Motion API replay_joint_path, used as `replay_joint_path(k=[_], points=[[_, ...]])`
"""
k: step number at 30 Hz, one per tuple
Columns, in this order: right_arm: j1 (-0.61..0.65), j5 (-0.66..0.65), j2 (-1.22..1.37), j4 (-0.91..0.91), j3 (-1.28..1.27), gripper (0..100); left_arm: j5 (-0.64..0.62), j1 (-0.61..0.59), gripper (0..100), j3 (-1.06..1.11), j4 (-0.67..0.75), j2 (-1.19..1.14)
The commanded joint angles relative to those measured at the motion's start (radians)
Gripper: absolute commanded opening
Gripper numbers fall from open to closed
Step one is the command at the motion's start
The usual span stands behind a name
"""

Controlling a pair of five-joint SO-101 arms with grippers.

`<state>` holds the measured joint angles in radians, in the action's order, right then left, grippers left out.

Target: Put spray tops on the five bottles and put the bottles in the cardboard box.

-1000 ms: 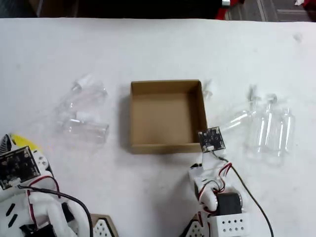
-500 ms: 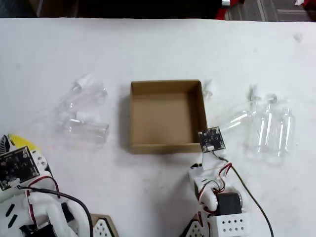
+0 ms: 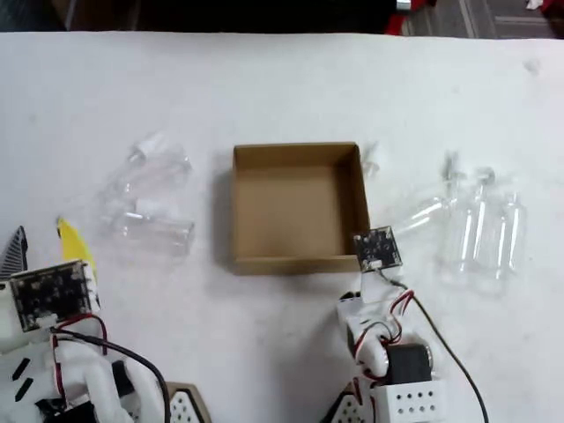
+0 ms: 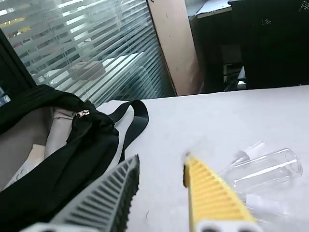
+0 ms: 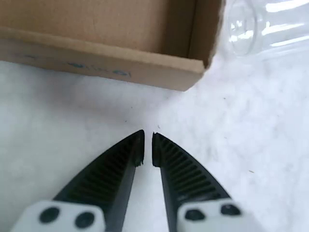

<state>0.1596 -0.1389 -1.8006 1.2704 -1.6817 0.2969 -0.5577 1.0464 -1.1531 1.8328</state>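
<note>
The open cardboard box [image 3: 295, 207] sits mid-table with nothing in it. Two clear bottles [image 3: 148, 172] [image 3: 152, 232] lie to its left, and three clear bottles [image 3: 423, 211] [image 3: 471, 231] [image 3: 507, 233] lie to its right. Small spray tops [image 3: 452, 164] [image 3: 370, 159] rest by the right group. My left gripper [image 4: 160, 164] [image 3: 41, 238] is open at the front left, short of a lying bottle [image 4: 264, 171]. My right gripper [image 5: 147, 147] is shut and holds nothing, just in front of the box's near right corner [image 5: 193, 77], below a bottle's base [image 5: 241, 24].
A black bag [image 4: 63, 145] lies past the table's left edge. The right arm's body [image 3: 383, 344] stands at the front, and its wrist board [image 3: 377, 248] overlaps the box's corner. Bare white table stretches behind the box.
The left arm has swung forward and to the right, bringing its yellow finger closer to the left bottles. The right arm, box and bottles have not moved.
</note>
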Motion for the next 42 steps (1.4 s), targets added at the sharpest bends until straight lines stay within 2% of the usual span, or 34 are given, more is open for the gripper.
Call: replay_joint_path(k=[1, 5, 10, 16, 18, 22, 30, 33, 37, 42], points=[[-0.004, -0.008, -0.005, 0.002, -0.009, 2.1, 0.109, 0.065, 15, -0.054, 0.029, -0.012], [-0.004, -0.008, -0.005, 0.002, -0.009, 2.1, 0.173, 0.074, 15, -0.048, 0.083, -0.005], [-0.005, -0.008, -0.005, 0.002, -0.009, 2.1, 0.167, 0.073, 15, -0.054, 0.124, -0.005], [-0.007, -0.008, -0.005, 0.002, -0.009, 2.1, 0.028, 0.071, 15, -0.043, 0.038, -0.005], [-0.005, -0.008, -0.005, 0.002, -0.009, 1.9, -0.009, 0.071, 11, -0.021, 0.028, -0.005], [-0.005, -0.008, -0.005, 0.002, -0.009, 1.9, -0.017, 0.073, 5, 0.064, 0.026, -0.005], [-0.005, -0.008, -0.005, 0.002, -0.009, 1.8, -0.018, 0.073, 10, 0.061, 0.020, -0.039], [-0.005, -0.008, -0.005, 0.002, -0.009, 1.8, -0.026, 0.073, 10, -0.003, 0.038, -0.189], [-0.005, -0.008, -0.005, 0.002, -0.009, 1.8, -0.028, 0.073, 10, -0.164, 0.014, -0.538], [-0.005, -0.008, -0.005, 0.002, -0.009, 1.8, -0.041, 0.074, 10, -0.425, -0.147, -0.947]])
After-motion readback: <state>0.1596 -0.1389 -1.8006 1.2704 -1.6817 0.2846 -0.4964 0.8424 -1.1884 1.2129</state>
